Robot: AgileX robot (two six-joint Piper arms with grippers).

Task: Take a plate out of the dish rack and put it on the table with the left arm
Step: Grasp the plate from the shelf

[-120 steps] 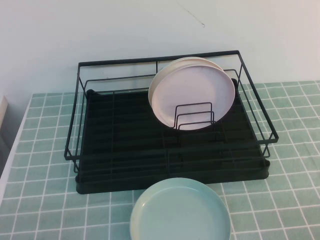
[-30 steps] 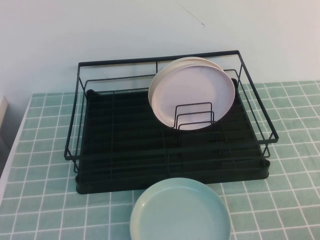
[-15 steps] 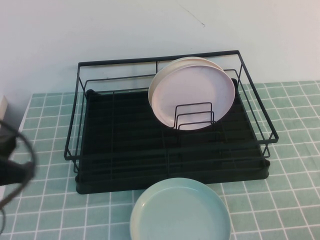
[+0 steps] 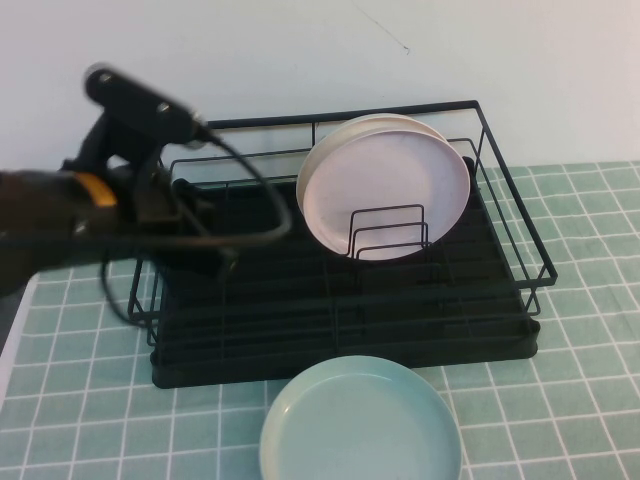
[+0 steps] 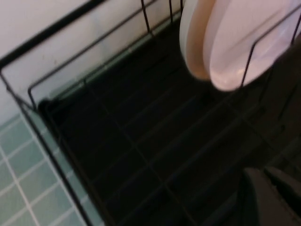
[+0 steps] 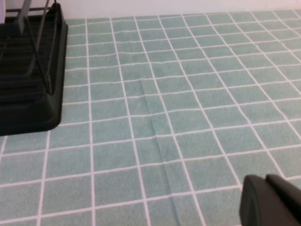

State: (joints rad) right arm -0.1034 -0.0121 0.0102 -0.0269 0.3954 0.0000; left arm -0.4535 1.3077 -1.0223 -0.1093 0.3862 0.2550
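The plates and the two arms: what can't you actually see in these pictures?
- Cream-white round plate: high view, mostly hidden behind the pale pink glossy plate in the black wire dish rack.
- Light teal round plate: high view, cut off by the bottom edge.
- Left pincer: high view, motion-blurred over the rack's left side; wrist view shows only a dark corner.
- Right pincer: outside the high view; only a dark corner above the green tiled table.

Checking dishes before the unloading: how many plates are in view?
3: pink plate upright in the dish rack, cream plate right behind it, teal plate flat on the table. Others could hide behind.
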